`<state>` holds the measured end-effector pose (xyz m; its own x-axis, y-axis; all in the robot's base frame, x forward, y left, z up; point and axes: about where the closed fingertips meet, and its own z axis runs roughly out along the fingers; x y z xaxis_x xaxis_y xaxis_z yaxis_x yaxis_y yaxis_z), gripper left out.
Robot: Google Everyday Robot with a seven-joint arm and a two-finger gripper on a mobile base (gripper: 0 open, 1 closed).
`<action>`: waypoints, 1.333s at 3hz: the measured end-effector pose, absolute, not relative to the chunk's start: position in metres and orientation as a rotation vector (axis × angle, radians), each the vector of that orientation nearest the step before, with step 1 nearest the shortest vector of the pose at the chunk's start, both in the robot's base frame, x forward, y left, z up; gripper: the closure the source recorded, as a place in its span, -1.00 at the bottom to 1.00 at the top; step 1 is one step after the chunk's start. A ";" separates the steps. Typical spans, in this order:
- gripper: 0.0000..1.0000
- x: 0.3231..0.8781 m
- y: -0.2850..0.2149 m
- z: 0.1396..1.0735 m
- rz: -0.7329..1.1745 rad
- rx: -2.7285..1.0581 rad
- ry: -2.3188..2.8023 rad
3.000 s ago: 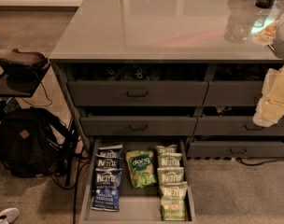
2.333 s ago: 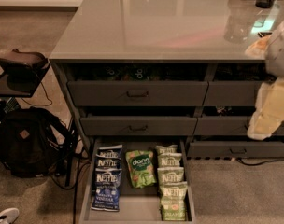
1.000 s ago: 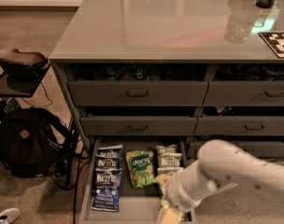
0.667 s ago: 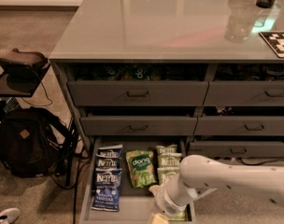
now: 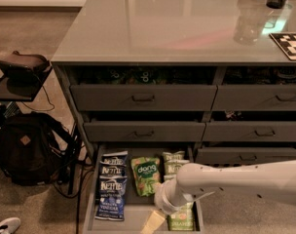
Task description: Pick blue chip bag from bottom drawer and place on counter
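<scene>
The blue chip bag (image 5: 110, 201) nearest the front lies flat in the left column of the bottom drawer (image 5: 89, 214), label up, with two more like it overlapping behind it toward the cabinet, so its front and left edges are the freest to take. The drawer is pulled out below the desk's front edge, near its left front corner, which leaves the snacks open from above. A green dang bag (image 5: 146, 174) fills the middle column and green Kettle bags (image 5: 173, 162) the right one. The pincer (image 5: 152, 223) hangs low over the front of the drawer, between the middle and right columns, just right of the target and apart from it; it is wide open. The white arm (image 5: 235, 179) reaches in from the right, crossing over the right column and hiding part of it. My judgement is that the approach is under way and the grasp is not yet made. The desk (image 5: 157, 23) above is wide and glossy, with bare room near its front edge for setting the bag down. A backpack (image 5: 25, 149) rests on the floor off the desk's left edge.
</scene>
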<state>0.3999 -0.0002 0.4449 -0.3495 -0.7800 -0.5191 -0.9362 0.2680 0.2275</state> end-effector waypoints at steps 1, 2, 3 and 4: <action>-1.00 0.400 0.000 0.445 0.728 -1.574 2.239; -1.00 0.413 0.007 0.443 0.764 -1.597 2.163; -1.00 0.438 0.044 0.438 0.863 -1.671 1.992; -1.00 0.451 0.083 0.428 0.936 -1.711 1.865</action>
